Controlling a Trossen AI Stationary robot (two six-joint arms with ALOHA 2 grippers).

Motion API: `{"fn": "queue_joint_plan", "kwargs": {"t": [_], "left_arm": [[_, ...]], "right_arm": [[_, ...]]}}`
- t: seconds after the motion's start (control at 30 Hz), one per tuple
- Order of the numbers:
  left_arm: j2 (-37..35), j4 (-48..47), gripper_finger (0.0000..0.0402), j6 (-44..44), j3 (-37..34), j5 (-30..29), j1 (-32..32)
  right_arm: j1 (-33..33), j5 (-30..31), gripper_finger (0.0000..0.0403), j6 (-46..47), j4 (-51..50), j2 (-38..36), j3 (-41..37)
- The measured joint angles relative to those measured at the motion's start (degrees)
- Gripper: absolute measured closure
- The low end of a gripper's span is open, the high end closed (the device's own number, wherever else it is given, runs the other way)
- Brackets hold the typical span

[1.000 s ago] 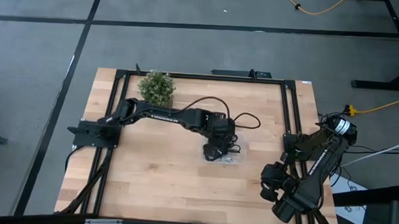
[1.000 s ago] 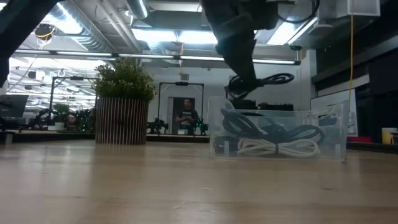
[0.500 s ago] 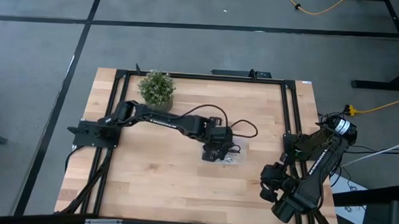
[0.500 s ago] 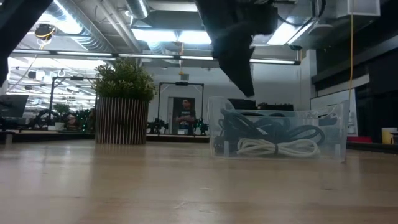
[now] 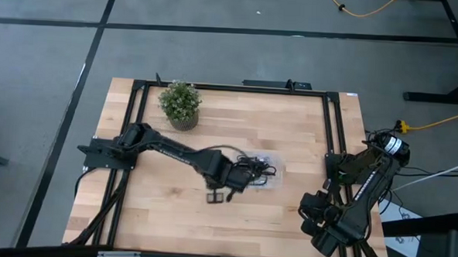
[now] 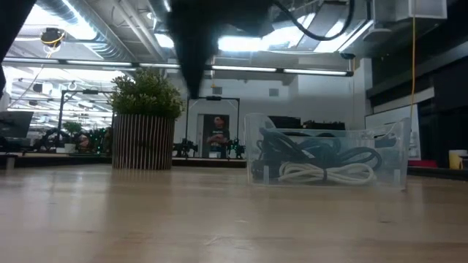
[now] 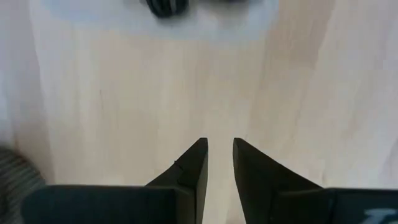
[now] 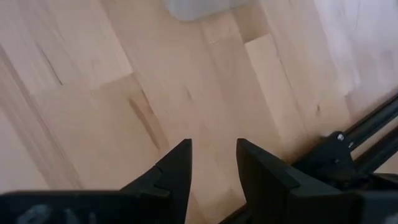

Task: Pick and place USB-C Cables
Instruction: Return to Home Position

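Note:
A clear plastic box (image 5: 267, 175) stands on the wooden table right of the middle. It holds the USB-C cables: black ones (image 6: 292, 146) and white ones (image 6: 322, 174) lying coiled on its floor. My left gripper (image 5: 218, 196) hangs over bare wood just left of and nearer than the box. Its fingers (image 7: 200, 163) stand a narrow gap apart with nothing between them. My right gripper (image 8: 213, 158) waits low at the table's near right (image 5: 312, 217), also narrowly open and empty.
A small potted plant (image 5: 180, 103) stands at the far left, also seen in the low view (image 6: 144, 120). A black metal frame (image 5: 334, 125) runs along the table's edges. Bare wood lies left of and nearer than the box. A person stands far back in the room (image 6: 217, 136).
My left gripper held a black cable coil above the box, went down to the box, then drew away toward the table's near left edge. The coil no longer hangs from it and lies in the box.

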Motion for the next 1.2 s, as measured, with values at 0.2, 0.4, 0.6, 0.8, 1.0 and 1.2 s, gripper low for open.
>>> {"fn": "queue_joint_plan", "kwargs": {"t": [0.2,0.4,0.6,0.8,1.0,1.2], "left_arm": [[0.0,-14.68,0.0333,1.27,0.04,-4.14,-5.4],[-2.6,-15.09,0.0333,5.93,-0.3,-13.68,-8.59],[-11.69,-14.88,0.0333,8.67,-6.07,-23.93,-6.89],[-25.25,-7.22,0.0333,3.79,-19.73,-32.27,-1.77],[-41.03,13.56,0.0333,3.94,-38.15,-39.85,4.12],[-54.3,34.57,0.0333,14.76,-49.46,-39.17,11.26]], "right_arm": [[0.28,19.22,0.0273,-0.02,2.77,0.01,0.0],[-1.14,36.18,0.0273,-0.11,3.66,0.02,0.0],[-7.08,44.37,0.0273,0.02,1.26,0.0,0.0],[-16.24,49.21,0.0273,-0.32,-5.28,-0.01,0.0],[-26.81,52.12,0.0273,-10.72,-5.07,-0.29,-0.04],[-38.93,51.65,0.0273,-15.12,-4.88,-2.34,-0.09]]}}
